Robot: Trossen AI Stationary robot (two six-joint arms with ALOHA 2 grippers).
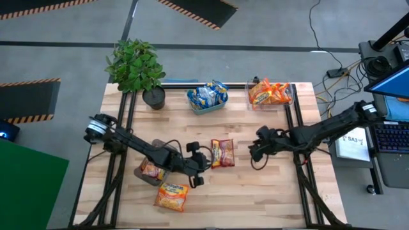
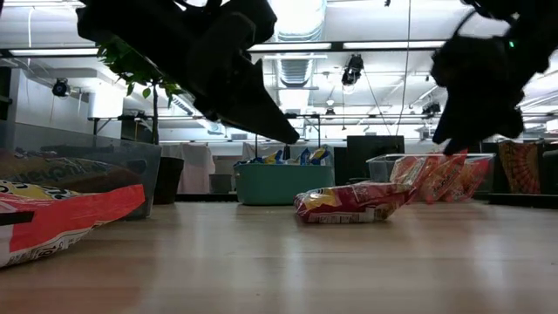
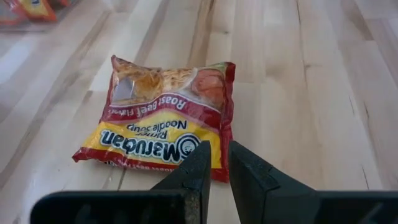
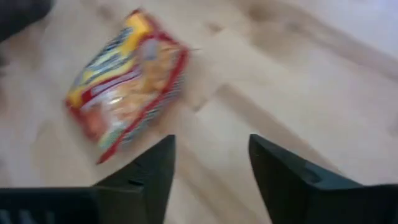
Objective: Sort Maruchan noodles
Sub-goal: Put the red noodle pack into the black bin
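Note:
A red-and-yellow Maruchan packet (image 1: 222, 153) lies flat on the wooden table between my two grippers; it also shows in the low view (image 2: 349, 202). My left gripper (image 1: 199, 165) hovers shut just left of it, its fingertips (image 3: 214, 167) over the packet's (image 3: 158, 121) near edge, well above the table (image 2: 288, 135). My right gripper (image 1: 255, 151) is open and hangs in the air to the packet's right (image 4: 208, 155), the packet (image 4: 124, 87) ahead of it. Neither gripper touches it.
A teal tray (image 1: 208, 105) of blue packets and a clear bin (image 1: 289, 96) of orange packets stand at the far edge beside a potted plant (image 1: 135, 67). A second clear bin (image 1: 142, 172) with a red packet lies under the left arm. An orange packet (image 1: 171, 195) sits near the front.

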